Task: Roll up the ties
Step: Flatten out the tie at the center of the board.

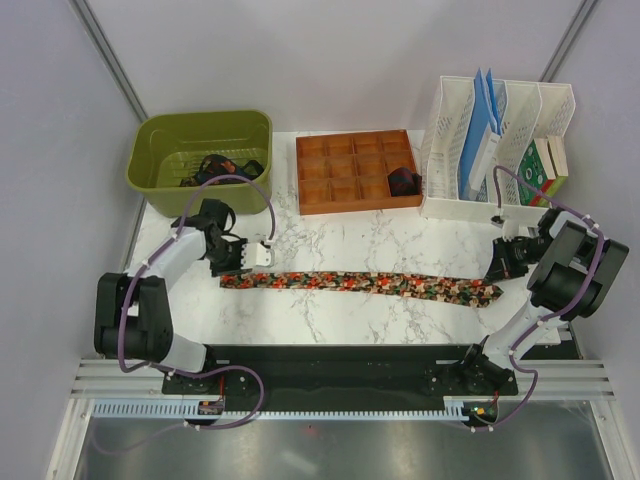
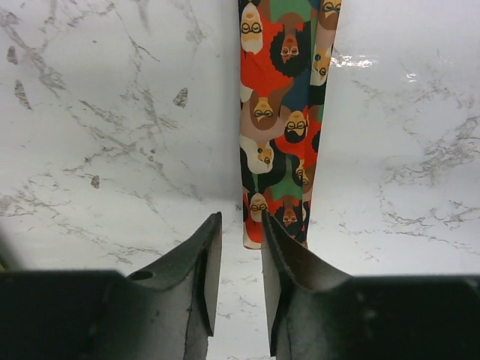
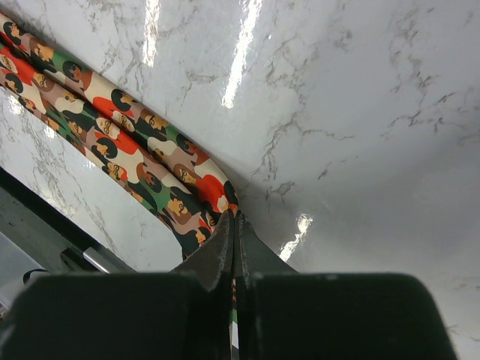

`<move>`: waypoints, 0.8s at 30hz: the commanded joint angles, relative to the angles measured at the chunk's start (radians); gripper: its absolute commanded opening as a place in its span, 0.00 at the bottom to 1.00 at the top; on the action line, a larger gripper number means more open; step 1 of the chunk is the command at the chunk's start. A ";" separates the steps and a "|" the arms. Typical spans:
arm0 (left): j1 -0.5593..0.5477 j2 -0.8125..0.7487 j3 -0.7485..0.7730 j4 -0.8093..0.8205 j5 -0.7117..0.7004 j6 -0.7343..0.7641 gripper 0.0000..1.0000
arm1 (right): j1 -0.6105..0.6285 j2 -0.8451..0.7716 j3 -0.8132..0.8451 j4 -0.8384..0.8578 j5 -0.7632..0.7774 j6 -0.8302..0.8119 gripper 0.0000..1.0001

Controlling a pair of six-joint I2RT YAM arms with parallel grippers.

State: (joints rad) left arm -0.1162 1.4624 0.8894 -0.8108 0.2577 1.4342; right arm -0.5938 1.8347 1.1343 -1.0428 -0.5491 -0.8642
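Note:
A speckled red, green and orange tie (image 1: 360,283) lies stretched flat across the marble table, narrow end at the left, wide end at the right. My left gripper (image 1: 238,262) is open just off the narrow end; in the left wrist view the tie (image 2: 283,127) ends beside my right fingertip (image 2: 274,229), the gripper (image 2: 241,225) empty. My right gripper (image 1: 497,270) is shut on the wide end; in the right wrist view the tie (image 3: 120,142) runs into the closed gripper (image 3: 234,219). A dark rolled tie (image 1: 403,182) sits in the orange tray.
A green basin (image 1: 205,148) with dark ties inside stands at the back left. An orange compartment tray (image 1: 355,170) is at the back middle. A white file rack (image 1: 495,150) with folders and boxes stands at the back right.

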 commanded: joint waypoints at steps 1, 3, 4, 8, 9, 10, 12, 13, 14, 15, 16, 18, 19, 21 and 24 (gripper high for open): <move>-0.014 -0.051 0.037 -0.034 0.081 -0.015 0.39 | -0.008 0.001 0.024 0.003 -0.017 -0.030 0.00; -0.029 -0.057 0.031 -0.034 0.087 -0.024 0.44 | -0.009 0.005 0.031 0.001 -0.020 -0.024 0.00; -0.043 -0.059 0.028 -0.033 0.095 -0.027 0.51 | -0.008 0.006 0.032 0.000 -0.021 -0.024 0.00; -0.068 -0.027 0.036 -0.028 0.101 -0.049 0.59 | -0.008 0.005 0.033 0.000 -0.018 -0.021 0.00; -0.071 -0.021 0.036 -0.027 0.101 -0.047 0.59 | -0.008 0.003 0.035 0.000 -0.017 -0.021 0.00; -0.076 -0.008 0.034 -0.019 0.095 -0.046 0.60 | -0.008 0.001 0.033 0.000 -0.017 -0.021 0.00; -0.083 0.004 0.017 -0.007 0.080 -0.034 0.61 | -0.008 0.000 0.032 0.000 -0.017 -0.021 0.00; -0.088 0.013 0.000 0.002 0.059 -0.025 0.62 | -0.008 0.000 0.032 0.001 -0.018 -0.019 0.00; -0.091 0.016 -0.009 0.010 0.046 -0.012 0.62 | -0.008 0.000 0.035 0.000 -0.017 -0.018 0.00; -0.091 0.019 -0.018 0.019 0.026 -0.008 0.62 | -0.008 0.003 0.035 0.001 -0.017 -0.018 0.00; -0.089 0.021 -0.033 0.028 0.012 -0.006 0.61 | -0.008 0.001 0.035 0.001 -0.015 -0.019 0.00; -0.088 0.029 -0.047 0.053 -0.020 0.005 0.51 | -0.008 0.003 0.036 0.001 -0.011 -0.021 0.00; -0.086 0.029 -0.052 0.061 -0.026 0.003 0.47 | -0.008 0.005 0.038 0.001 -0.009 -0.021 0.00; -0.080 0.030 -0.053 0.068 -0.038 0.005 0.33 | -0.008 0.006 0.042 0.001 -0.003 -0.024 0.00; -0.063 0.026 -0.052 0.070 -0.051 0.006 0.17 | -0.008 0.012 0.054 0.006 0.001 -0.022 0.00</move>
State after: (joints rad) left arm -0.1989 1.4883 0.8371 -0.7769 0.2424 1.4162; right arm -0.5976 1.8347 1.1412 -1.0431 -0.5442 -0.8673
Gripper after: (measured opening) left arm 0.263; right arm 0.007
